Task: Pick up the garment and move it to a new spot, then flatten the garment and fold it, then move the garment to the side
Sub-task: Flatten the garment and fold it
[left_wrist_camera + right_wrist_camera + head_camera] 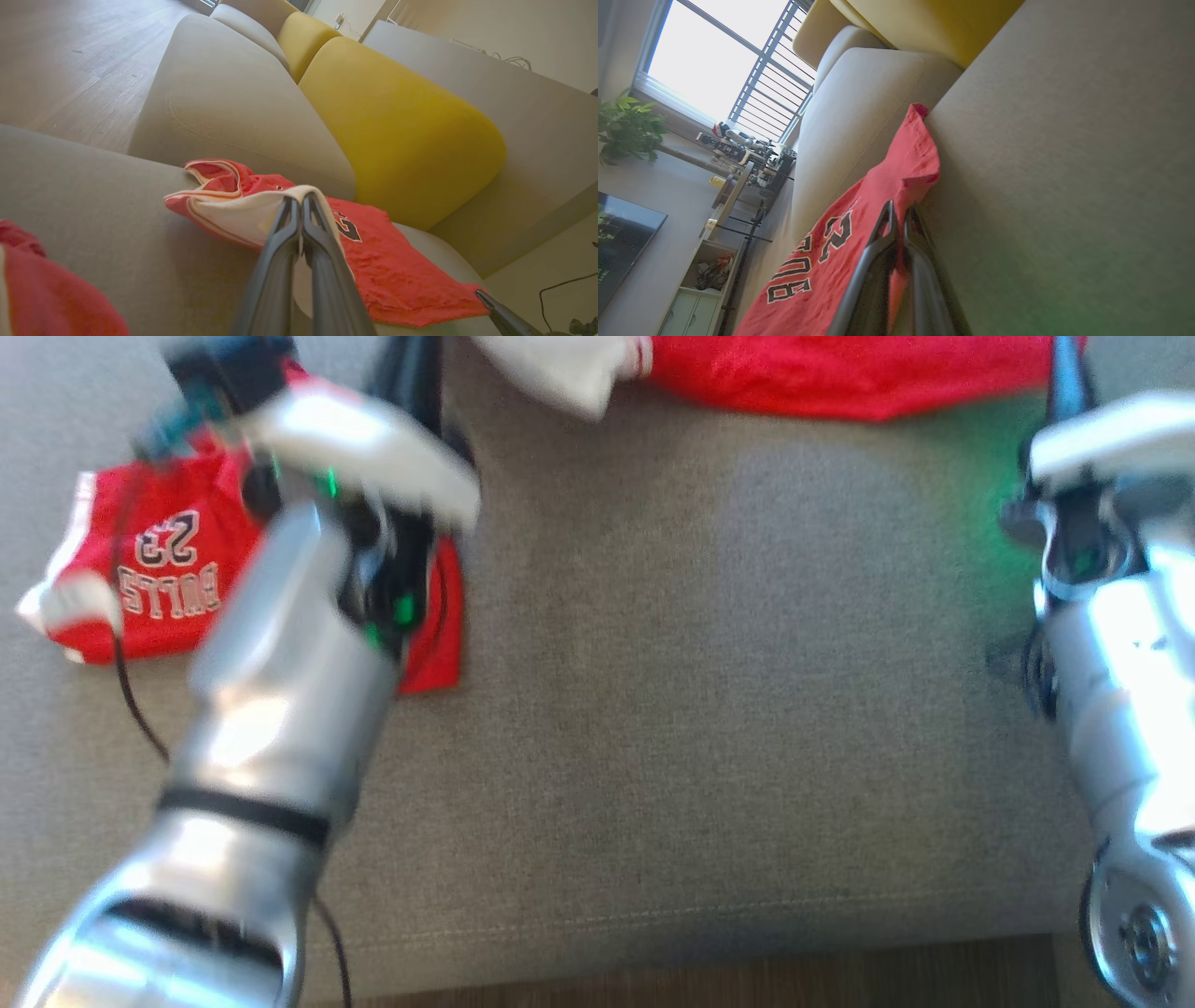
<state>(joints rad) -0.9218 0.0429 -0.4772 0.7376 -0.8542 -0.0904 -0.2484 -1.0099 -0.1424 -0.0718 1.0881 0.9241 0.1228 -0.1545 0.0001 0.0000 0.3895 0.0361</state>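
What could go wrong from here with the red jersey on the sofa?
1. The left pincer pinches only the white edge of the jersey at its very tips; the cloth may slip out.
2. The left forearm and its cable hang over the folded jersey; a move might drag it.

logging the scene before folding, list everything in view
red basketball jersey with white trim: 1, red, far side of seat, pinched at both ends
folded red basketball jersey: 1, red, seat's left, partly under left arm
grey fabric sofa seat: 1, grey, under both jerseys
yellow back cushion: 1, yellow, behind seat
wooden floor: 1, brown, beside seat
potted green plant: 1, green, by window
left fingers: 2, dark, shut on white trim
right fingers: 2, dark, shut on red hem
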